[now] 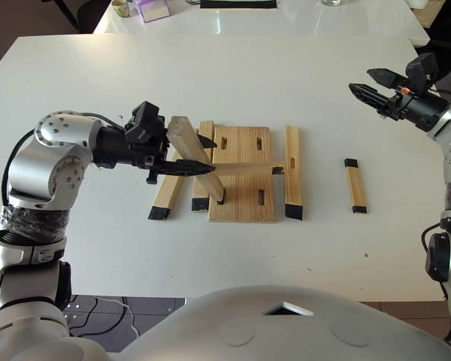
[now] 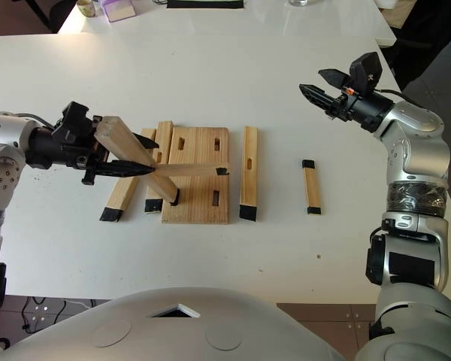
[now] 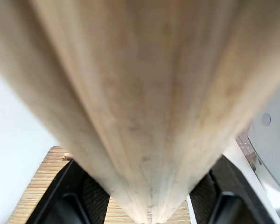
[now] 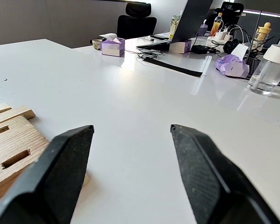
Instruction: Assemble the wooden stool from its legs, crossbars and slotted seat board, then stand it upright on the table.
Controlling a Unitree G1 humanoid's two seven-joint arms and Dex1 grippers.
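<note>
Bright, soft shadows — glare on tabletop (image 4: 144, 116)

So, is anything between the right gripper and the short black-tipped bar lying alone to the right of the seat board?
Nothing visible. The right gripper, open, hovers above bare table, farther back than the short black-tipped bar, which lies alone with nothing on or against it.

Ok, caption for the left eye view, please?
Left gripper holds a wooden leg tilted, lower end on the slotted seat board; right gripper open, off to the right.
</note>
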